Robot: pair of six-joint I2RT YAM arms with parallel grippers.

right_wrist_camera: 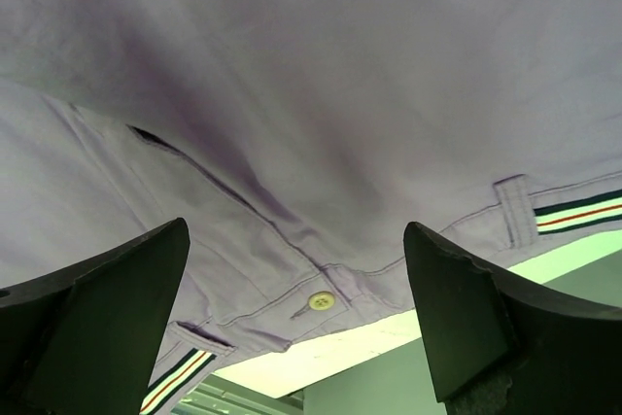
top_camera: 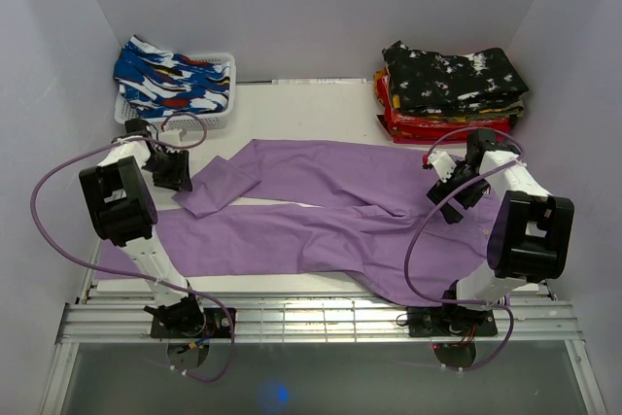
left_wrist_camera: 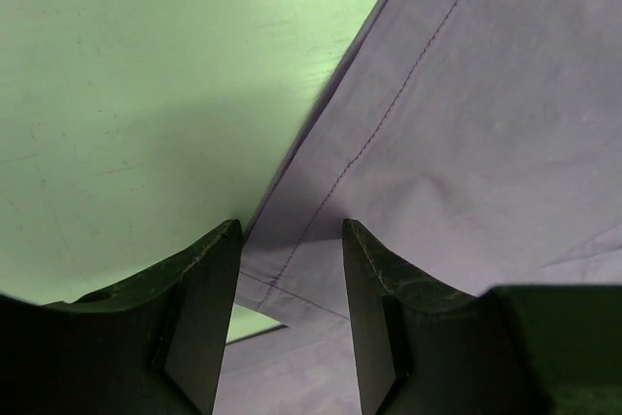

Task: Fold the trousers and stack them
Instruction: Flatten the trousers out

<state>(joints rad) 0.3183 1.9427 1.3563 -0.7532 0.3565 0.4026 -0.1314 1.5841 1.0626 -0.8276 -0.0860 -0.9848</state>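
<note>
Your purple trousers (top_camera: pixel 321 230) lie spread on the table (top_camera: pixel 311 109). Your left end effector (left_wrist_camera: pixel 290 240) stands half open over a leg hem (left_wrist_camera: pixel 292 284). Your right end effector (right_wrist_camera: pixel 296 240) is wide open above the waistband (right_wrist_camera: pixel 272 310). Both are empty.

White-and-black left arm (top_camera: pixel 117 203) and right arm (top_camera: pixel 530 230), looping purple cables (top_camera: pixel 36 199), matte black wedge-shaped pincer fingers (left_wrist_camera: pixel 199 289).

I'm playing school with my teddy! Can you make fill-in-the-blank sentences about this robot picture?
1. The trousers spread on the table are ____.
2. The blue patterned clothes sit in a white ____.
3. Near the right end effector, the waistband shows a pale ____.
Missing words: purple; basket; button.
</note>
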